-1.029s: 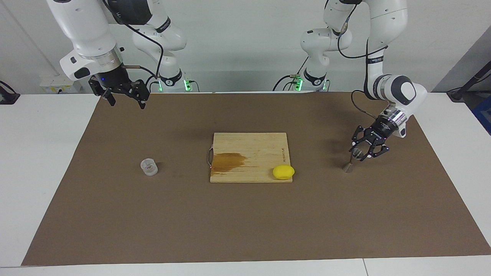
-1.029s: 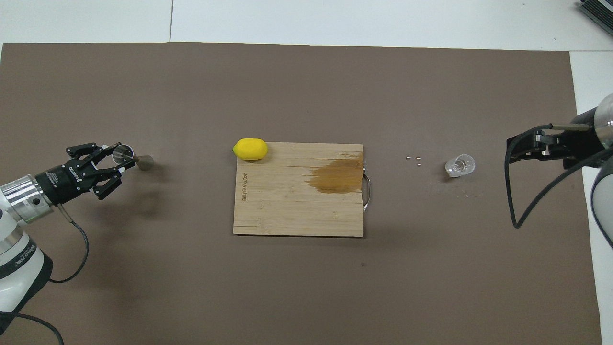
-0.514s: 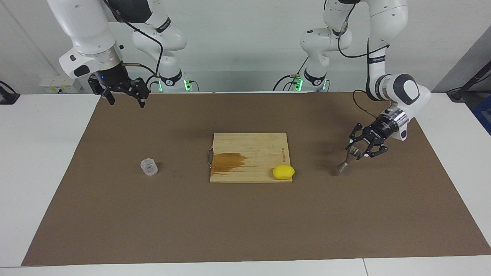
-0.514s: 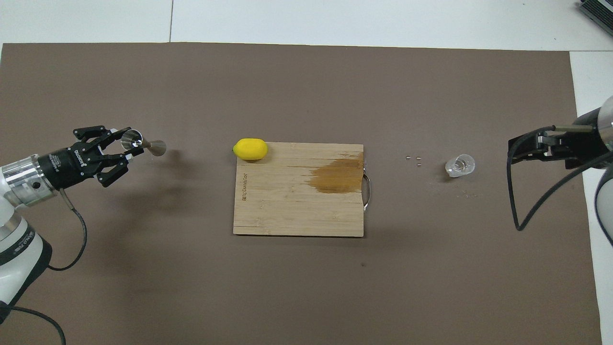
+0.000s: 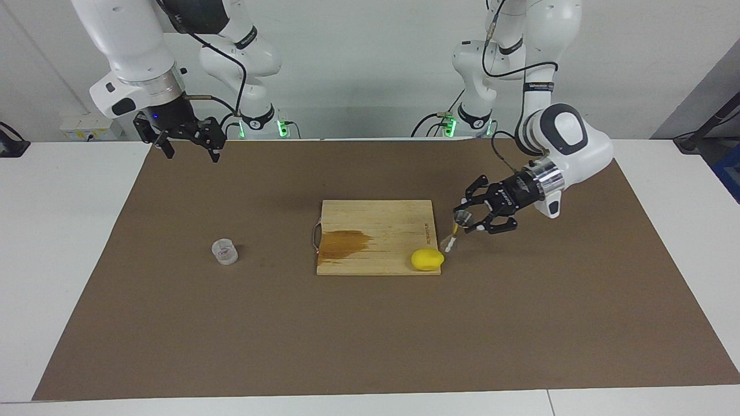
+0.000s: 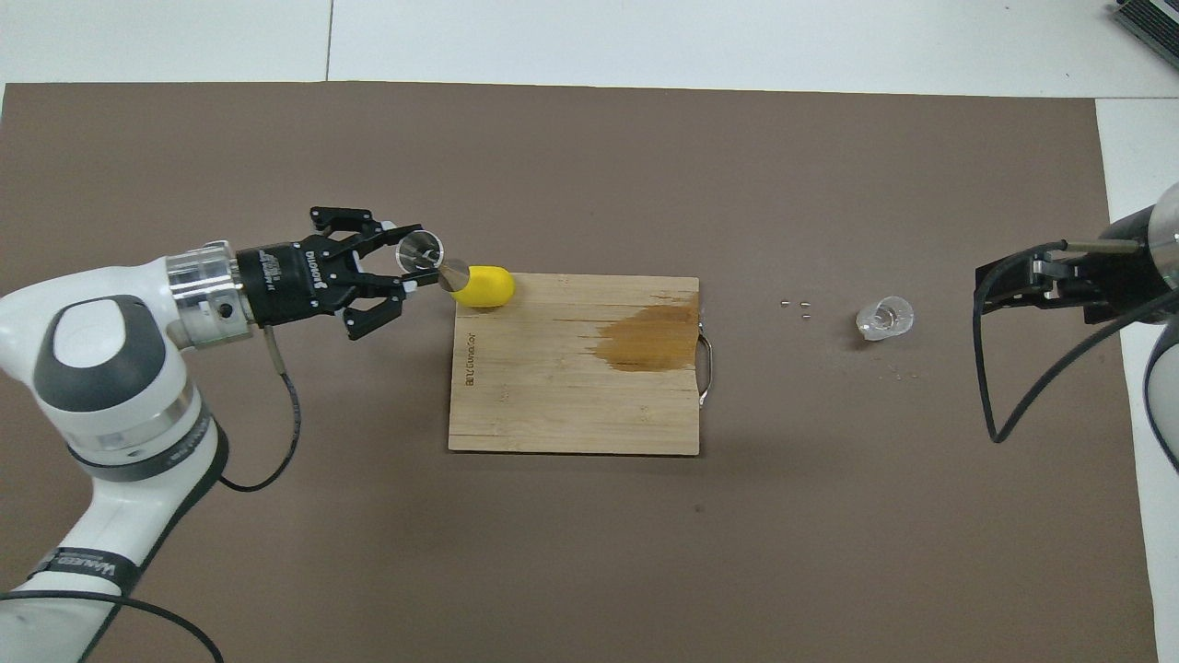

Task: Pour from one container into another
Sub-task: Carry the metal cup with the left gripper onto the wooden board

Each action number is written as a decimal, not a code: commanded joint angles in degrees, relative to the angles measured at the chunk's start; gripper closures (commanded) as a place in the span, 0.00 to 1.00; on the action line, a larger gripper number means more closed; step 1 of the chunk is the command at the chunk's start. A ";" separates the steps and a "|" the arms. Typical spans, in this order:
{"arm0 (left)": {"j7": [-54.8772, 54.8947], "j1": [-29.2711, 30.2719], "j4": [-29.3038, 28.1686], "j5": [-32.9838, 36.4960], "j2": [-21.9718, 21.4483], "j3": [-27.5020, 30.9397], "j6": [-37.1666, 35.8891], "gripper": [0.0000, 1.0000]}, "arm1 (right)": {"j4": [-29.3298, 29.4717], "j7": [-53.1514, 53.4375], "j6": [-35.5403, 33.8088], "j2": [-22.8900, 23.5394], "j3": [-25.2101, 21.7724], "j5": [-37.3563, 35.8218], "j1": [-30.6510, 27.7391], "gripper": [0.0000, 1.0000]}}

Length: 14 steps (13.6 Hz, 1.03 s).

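The left pincer holds the metal jigger by its upper cone, clamped between the fingers, and hangs above the brown mat just beside the cutting board's edge toward the left arm's end of the bench; the jigger is tilted, its lower cone hanging close to the lemon, and in the overhead view its tip overlaps the lemon, though I cannot tell whether they touch. The clear plastic cup stands upright on the mat toward the right arm's end of the bench, well apart from the jigger, with the board between them; three tiny pellets lie on the mat between the cup and the board. The right pincer waits, fingers spread wide, over the mat at its own end.

The step in hand looks like carrying the jigger toward the middle for the pour; to do it well the jigger should travel high enough to clear the lemon, since a clip would roll the fruit or twist the jigger in the grip; it should also be levelled before it receives anything, mouth up, otherwise the contents will run out; set it down, or hold it steady, within the right arm's easy reach; the right arm then has to take the cup by its wall, gently, since thin plastic may deform.
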 commanded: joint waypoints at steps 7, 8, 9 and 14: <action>0.30 -22.82 6.79 -19.13 10.18 0.77 20.07 1.00 | -3.81 9.75 5.54 0.22 -0.06 2.47 -5.60 0.00; 0.47 -23.18 7.07 -19.13 10.63 0.77 20.35 1.00 | -4.16 11.08 6.07 1.01 -0.06 3.95 -6.92 0.00; 1.69 -23.62 7.16 -19.22 10.81 0.77 20.35 1.00 | -4.43 13.53 7.38 1.89 -0.06 5.79 -8.32 0.00; 5.74 -25.38 6.11 -21.50 10.81 0.77 20.44 1.00 | -4.96 35.05 9.50 7.16 -0.06 10.19 -10.00 0.00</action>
